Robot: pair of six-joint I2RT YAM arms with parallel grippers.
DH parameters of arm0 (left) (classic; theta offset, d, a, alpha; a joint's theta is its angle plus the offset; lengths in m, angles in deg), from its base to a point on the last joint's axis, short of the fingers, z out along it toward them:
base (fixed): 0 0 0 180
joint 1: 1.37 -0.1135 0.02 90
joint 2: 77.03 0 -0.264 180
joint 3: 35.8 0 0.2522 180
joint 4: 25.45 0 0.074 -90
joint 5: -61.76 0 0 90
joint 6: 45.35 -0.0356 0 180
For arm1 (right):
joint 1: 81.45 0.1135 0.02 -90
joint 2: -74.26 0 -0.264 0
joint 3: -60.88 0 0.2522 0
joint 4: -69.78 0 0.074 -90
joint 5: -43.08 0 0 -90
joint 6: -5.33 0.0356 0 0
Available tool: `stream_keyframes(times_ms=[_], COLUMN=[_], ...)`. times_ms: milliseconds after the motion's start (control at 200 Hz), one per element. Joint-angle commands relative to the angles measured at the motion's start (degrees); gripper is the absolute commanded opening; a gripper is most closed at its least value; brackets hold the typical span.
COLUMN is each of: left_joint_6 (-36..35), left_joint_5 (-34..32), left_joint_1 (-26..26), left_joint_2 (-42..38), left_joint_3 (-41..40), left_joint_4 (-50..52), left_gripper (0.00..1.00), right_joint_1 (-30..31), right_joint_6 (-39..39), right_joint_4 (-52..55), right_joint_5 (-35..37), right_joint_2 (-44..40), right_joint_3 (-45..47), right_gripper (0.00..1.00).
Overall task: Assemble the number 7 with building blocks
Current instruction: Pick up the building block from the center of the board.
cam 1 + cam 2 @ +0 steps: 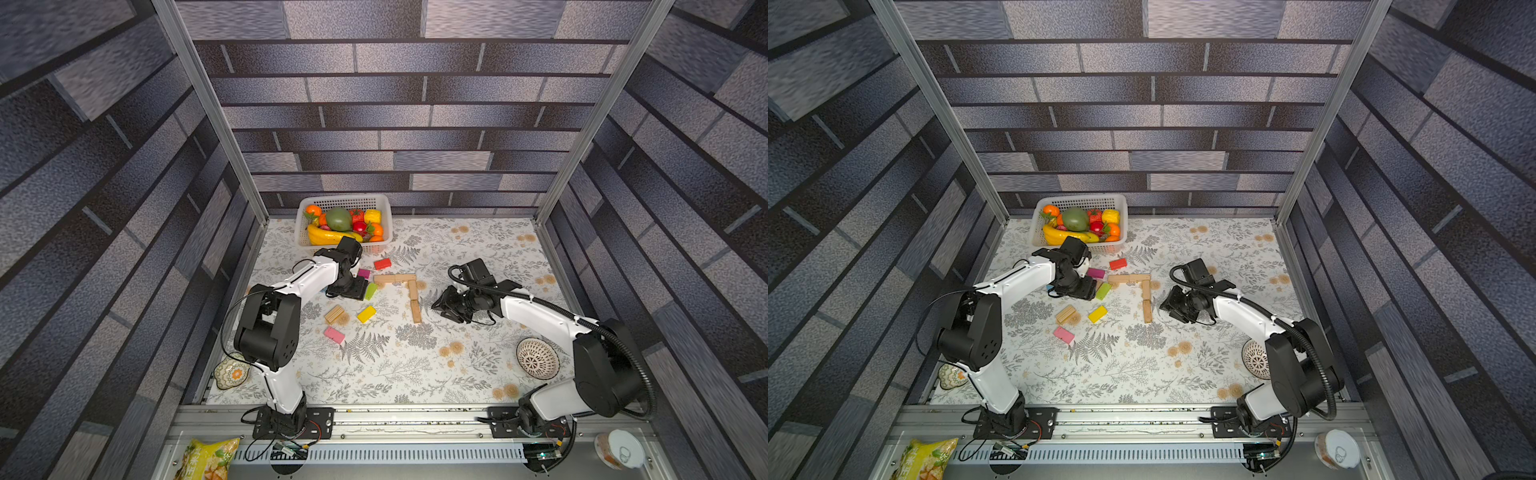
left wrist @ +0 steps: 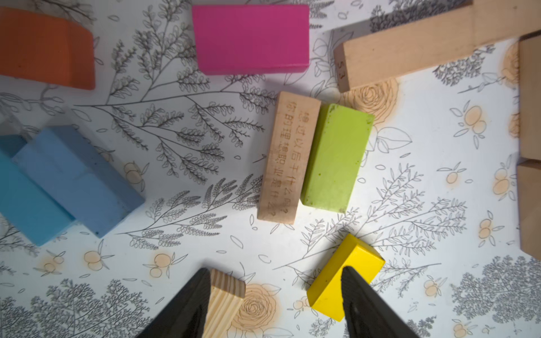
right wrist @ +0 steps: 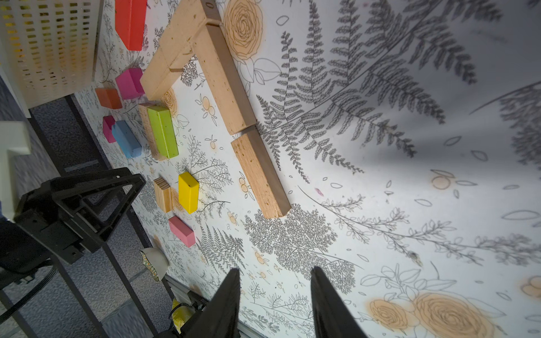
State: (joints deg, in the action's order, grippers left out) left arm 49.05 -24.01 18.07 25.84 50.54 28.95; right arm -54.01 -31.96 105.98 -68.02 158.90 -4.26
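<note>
Robot lab test cell, mine: aluminium frame posts (image 1: 209, 108), brick-print wall panels (image 1: 395, 124), my arm bases (image 1: 286, 422) bolted to rail (image 1: 415, 417) along tabletop (image 1: 457, 249) front edge.

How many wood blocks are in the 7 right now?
4. Two lie across the top: end block and corner block. Two run down from the corner: upper block, lower block. Nothing covers them in both top views.

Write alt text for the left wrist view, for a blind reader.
The open, empty left gripper hangs above a floral tablecloth, facing an engraved tan block flush against a green block. A magenta block, an orange block, blue blocks and a yellow block lie around them.
</note>
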Motion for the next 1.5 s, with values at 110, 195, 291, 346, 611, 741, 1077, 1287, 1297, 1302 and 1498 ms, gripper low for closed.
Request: stream_keyframes(times_ms=[110, 195, 291, 346, 611, 741, 1077, 1287, 1297, 1302, 1498], left_joint_6=[-1.75, -1.87, -1.93, -1.94, -1.94, -2.02, -2.56, -2.66, -2.69, -2.67, -2.61], left_joint_5=[-0.63, -0.88, -1.56, -2.03, -2.52, -1.91, -0.46, -0.86, -0.95, -0.96, -1.46], left_joint_1=[0.33, 0.26, 0.12, 0.01, -0.98, -1.07, 0.82, 0.42, 0.35, 0.39, 0.24], left_joint_2=[4.49, 5.94, 7.52, 8.24, 10.27, 10.86, 10.33, 11.17, 11.2, 11.21, 9.62], left_joint_3=[1.08, 2.21, 3.04, 3.36, 5.53, 6.18, 4.42, 5.45, 5.47, 5.47, 3.17], left_joint_4=[0.3, 0.66, 0.95, 1.15, 1.01, 0.85, -0.66, -0.45, -0.43, -0.45, -1.28], left_gripper=[0.71, 0.7, 0.69, 0.68, 0.64, 0.62, 0.5, 0.39, 0.39, 0.39, 0.28], right_joint_1=[-0.32, -0.42, -0.46, -0.55, -0.63, -0.55, -0.56, -0.49, -0.53, -0.5, -0.49], right_joint_6=[-0.22, -0.45, -0.67, -0.81, -1.1, -1.2, -0.84, -0.85, -0.85, -0.85, -0.68], right_joint_4=[0.41, 0.89, 1.12, 1.29, 1.8, 2.17, 1.95, 2.34, 2.35, 2.35, 2.18], right_joint_5=[0.16, 0.34, 0.4, 0.32, 0.21, 0.31, 0.56, 0.69, 0.71, 0.71, 0.99], right_joint_2=[-0.09, -0.05, 0.36, 0.69, 1.65, 1.83, 1.75, 1.1, 1.09, 1.03, 0.44], right_joint_3=[0.04, -0.2, -0.56, -0.91, -2.14, -2.67, -2.96, -2.94, -2.94, -2.94, -2.6], right_gripper=[0.42, 0.42, 0.42, 0.42, 0.42, 0.42, 0.41, 0.4, 0.41, 0.41, 0.4])
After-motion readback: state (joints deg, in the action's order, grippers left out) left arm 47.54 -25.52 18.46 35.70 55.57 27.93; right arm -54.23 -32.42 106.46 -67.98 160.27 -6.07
